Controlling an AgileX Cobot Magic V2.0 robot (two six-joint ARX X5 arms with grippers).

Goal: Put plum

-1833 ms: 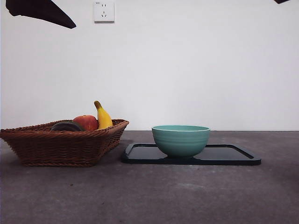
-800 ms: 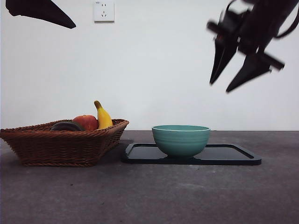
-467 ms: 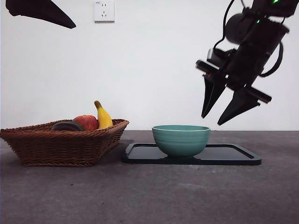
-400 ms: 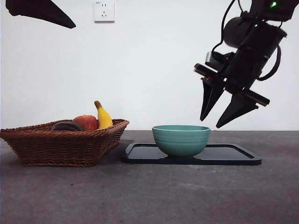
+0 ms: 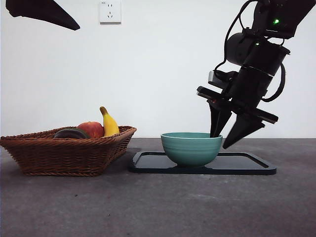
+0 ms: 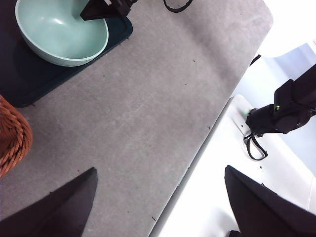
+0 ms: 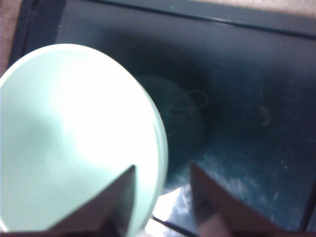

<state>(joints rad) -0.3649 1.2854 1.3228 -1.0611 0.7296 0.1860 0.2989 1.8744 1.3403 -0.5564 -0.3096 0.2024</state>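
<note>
Front view: the right gripper (image 5: 226, 139) hangs over the near-right rim of the round, pale green ceramic bowl (image 5: 191, 148), which stands on the flat black rectangular tray (image 5: 247, 166). Its two fingers are spread apart and hold nothing; one tip sits just inside the rim, the other just outside it. The glossy dark maroon plum (image 5: 70, 134) lies in the woven brown wicker basket (image 5: 59, 153), touching the red apple (image 5: 91, 129), with the yellow banana (image 5: 108, 124) just beyond. The plum is well apart from these fingers, across the bowl on the basket side; its flattened shape lies with the broad axis roughly level. Left wrist view: the left gripper (image 6: 158, 207) waits high above the grey surface (image 6: 148, 108), fingers wide open and empty; only an edge of the basket shows here, so the left arm appears nearer the plum. Right wrist view: the open fingers straddle the bowl's rim over the tray; the picture is blurred, and no plum appears.
</note>
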